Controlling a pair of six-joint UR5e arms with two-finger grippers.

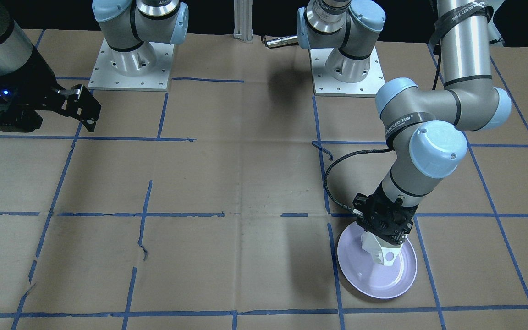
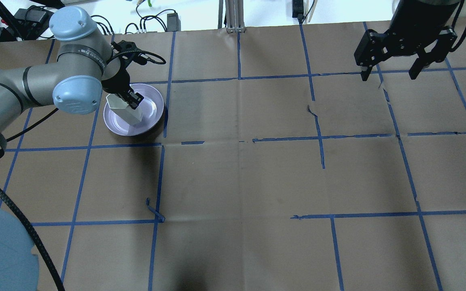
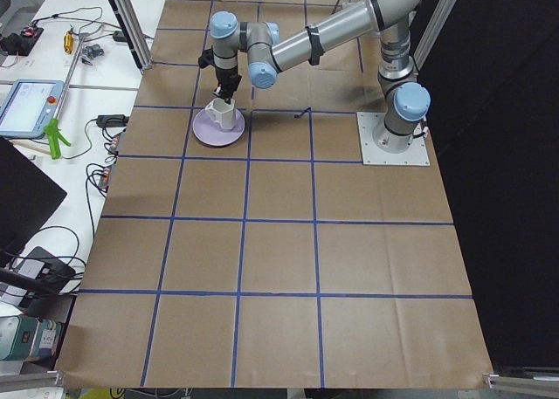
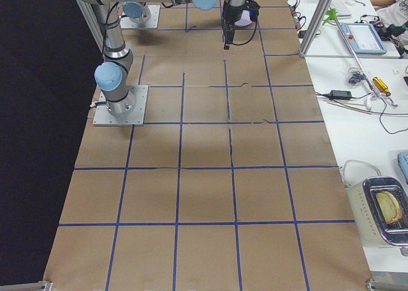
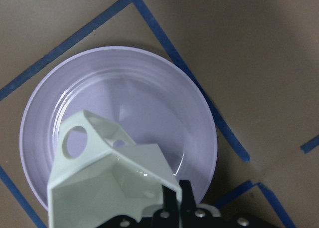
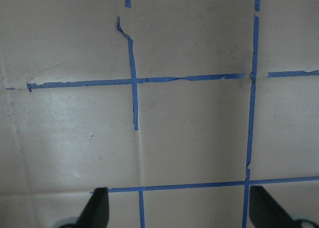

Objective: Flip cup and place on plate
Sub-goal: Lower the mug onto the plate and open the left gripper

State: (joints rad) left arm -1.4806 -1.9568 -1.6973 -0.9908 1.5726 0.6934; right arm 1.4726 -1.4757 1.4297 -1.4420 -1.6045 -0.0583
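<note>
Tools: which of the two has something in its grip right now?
The left tool, shut on the wall of the cup above the plate. The right tool hangs open, holding nothing.

A glossy lavender plate and a smooth, faintly shiny white cup are shown on matt brown paper lined with blue tape.

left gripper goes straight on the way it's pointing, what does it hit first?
The plate. The left gripper, shut on the cup, points down over it, so the cup would likely touch the plate first.
</note>
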